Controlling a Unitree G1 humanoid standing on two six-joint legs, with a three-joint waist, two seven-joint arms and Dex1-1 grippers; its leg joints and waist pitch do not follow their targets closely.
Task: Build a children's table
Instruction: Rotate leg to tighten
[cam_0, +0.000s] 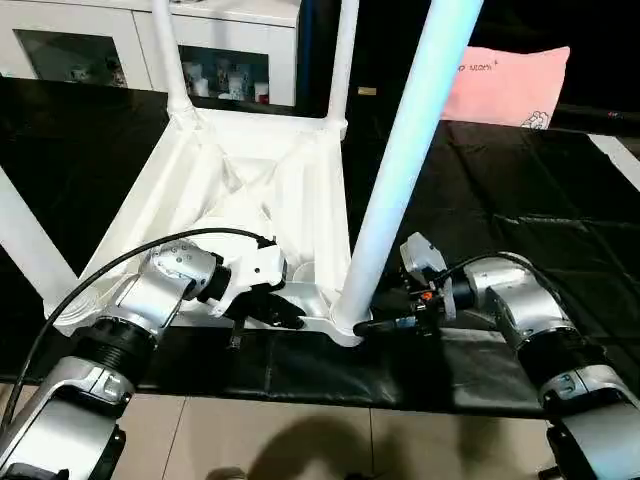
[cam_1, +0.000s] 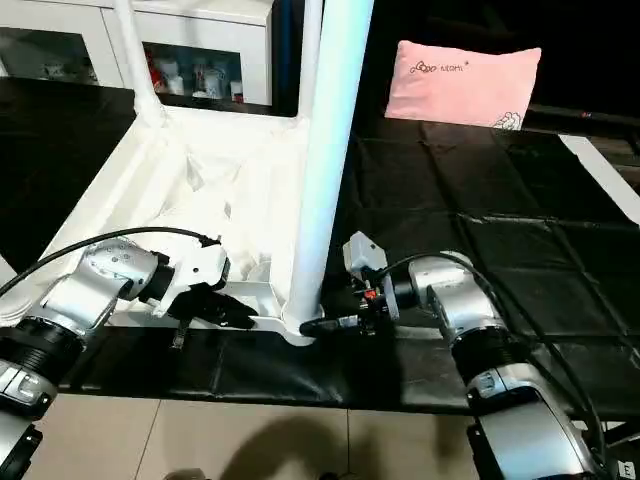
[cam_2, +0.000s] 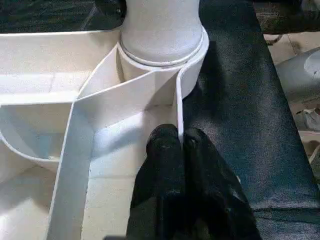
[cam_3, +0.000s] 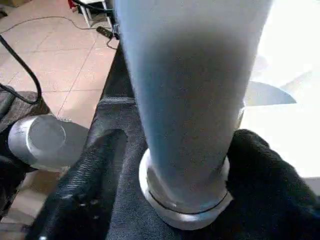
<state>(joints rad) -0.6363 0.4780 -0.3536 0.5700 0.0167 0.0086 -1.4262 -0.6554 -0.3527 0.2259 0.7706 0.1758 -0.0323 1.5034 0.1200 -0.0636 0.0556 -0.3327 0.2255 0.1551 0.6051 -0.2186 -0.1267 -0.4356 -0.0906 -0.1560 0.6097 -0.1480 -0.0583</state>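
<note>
The white tabletop (cam_0: 250, 170) lies upside down on the black cover, ribbed underside up. Legs stand in its corner sockets: one at the far left (cam_0: 170, 60), one at the far right (cam_0: 342, 60), one at the near left (cam_0: 25, 240). A fourth leg (cam_0: 400, 170) rises from the near right socket (cam_2: 162, 50). My left gripper (cam_0: 290, 318) is shut on the tabletop's thin front rim (cam_2: 178, 115), just beside that socket. My right gripper (cam_0: 375, 322) sits low at the base of the near right leg (cam_3: 190, 75). Its fingers (cam_3: 95, 165) stand on either side, with a gap showing on one side.
A pink pillow (cam_0: 505, 85) lies at the back right on the black cover (cam_0: 500, 200). A white glass-door cabinet (cam_0: 100, 50) stands behind the tabletop. The cover's front edge runs just below both grippers, with tiled floor (cam_0: 300, 440) beyond it.
</note>
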